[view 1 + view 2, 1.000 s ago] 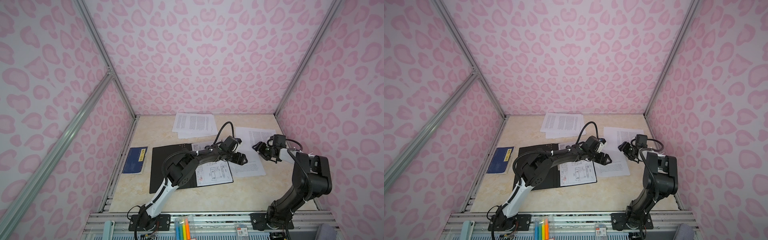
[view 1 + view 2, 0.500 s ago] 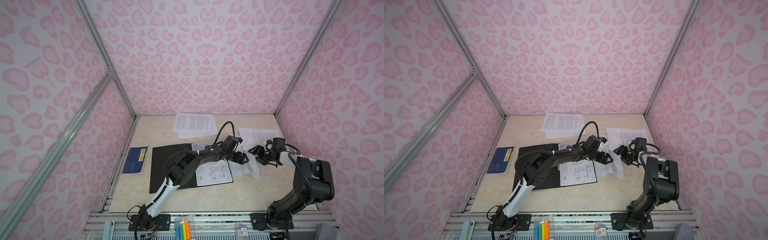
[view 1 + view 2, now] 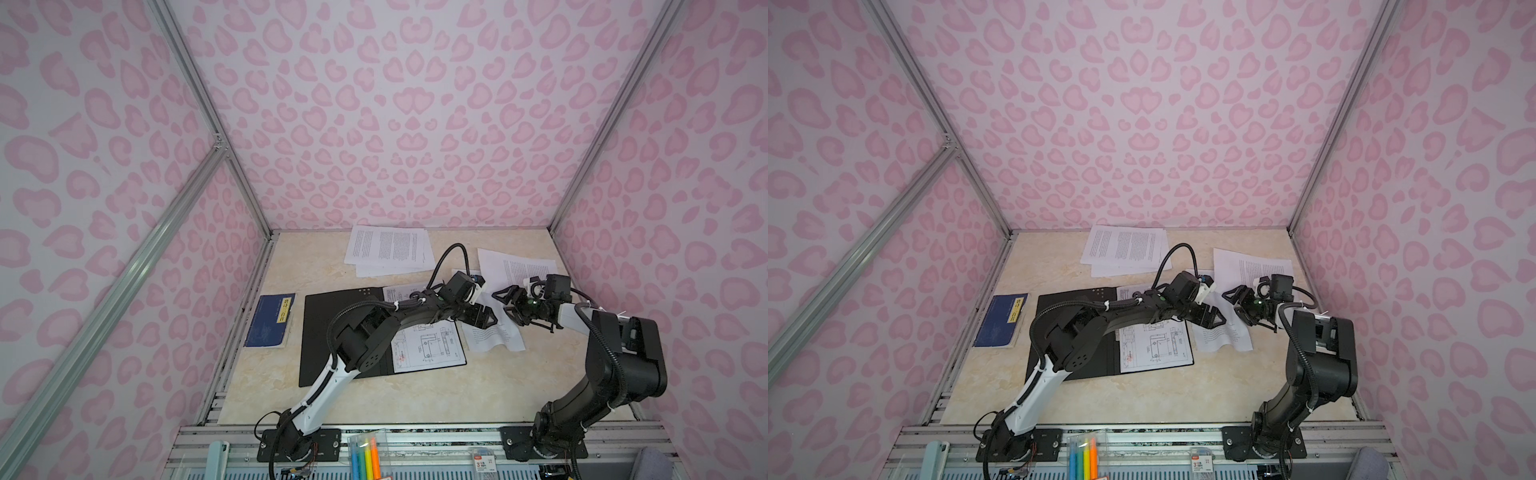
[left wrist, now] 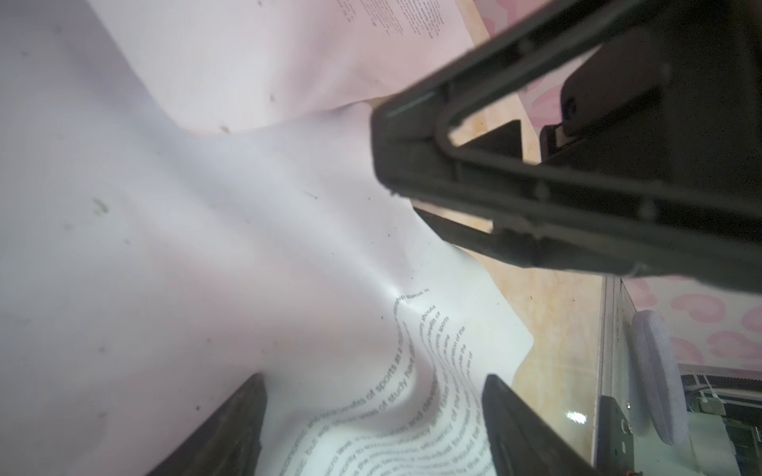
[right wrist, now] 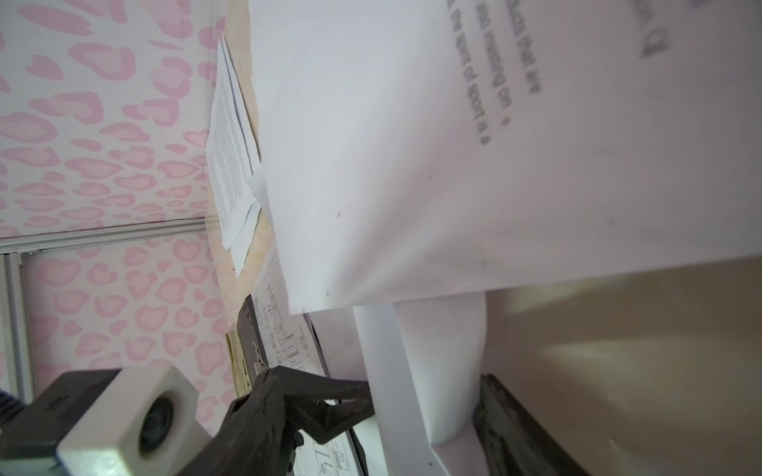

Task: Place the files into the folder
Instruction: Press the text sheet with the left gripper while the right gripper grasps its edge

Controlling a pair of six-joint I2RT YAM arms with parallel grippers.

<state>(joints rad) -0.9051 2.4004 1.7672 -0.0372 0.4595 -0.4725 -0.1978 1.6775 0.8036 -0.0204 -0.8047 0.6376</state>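
The folder (image 3: 345, 332) (image 3: 1075, 332) lies open, black inside up, in both top views. A drawing sheet (image 3: 428, 345) rests on its right half. Just right of the folder a printed file (image 3: 494, 338) (image 4: 371, 288) lies buckled, part of it lifted off the table. My left gripper (image 3: 486, 318) (image 4: 375, 412) is open over it, and the paper bulges up between the fingertips. My right gripper (image 3: 505, 305) (image 3: 1235, 305) faces it closely from the right, jaws open. One of its fingers (image 5: 511, 420) stands beside a curled fold of paper (image 5: 445, 362).
More printed sheets (image 3: 388, 249) lie at the back of the table, and another (image 3: 519, 266) lies behind the right gripper. A dark blue booklet (image 3: 270, 320) sits left of the folder. Pink patterned walls enclose three sides. Markers (image 3: 363, 457) stand at the front rail.
The right gripper has moved left toward the left gripper and opened wider. The printed sheet, flat before, has buckled. The left arm has barely moved.
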